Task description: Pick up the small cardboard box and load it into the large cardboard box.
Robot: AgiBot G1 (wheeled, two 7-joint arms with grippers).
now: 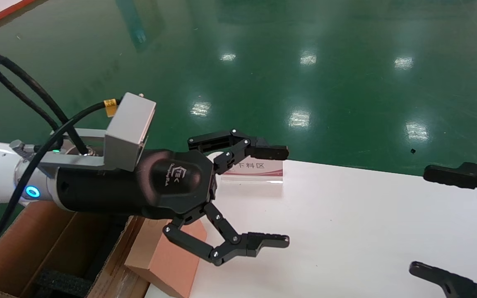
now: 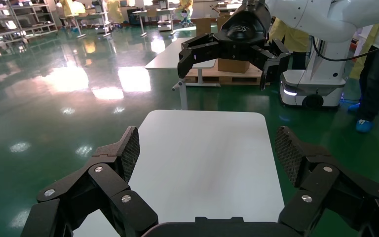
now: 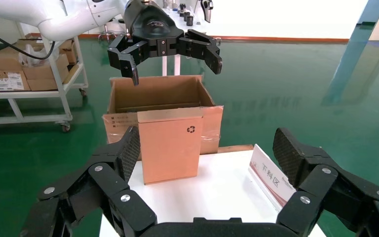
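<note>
The small cardboard box (image 1: 168, 258) is pinkish-brown and stands on edge on the white table's left end, next to the large carton; in the right wrist view (image 3: 169, 144) its recycling symbol shows. The large cardboard box (image 1: 35, 248) stands open beside the table's left end, with black foam inside; it also shows in the right wrist view (image 3: 158, 94). My left gripper (image 1: 271, 196) is open and empty, held above the table just right of the small box. My right gripper (image 1: 422, 221) is open and empty at the table's right side.
A white table (image 1: 346, 231) carries a small acrylic sign with red print (image 1: 253, 171) near its far edge. Green shiny floor lies all round. In the right wrist view a cart with cartons (image 3: 24, 74) stands beyond the large box.
</note>
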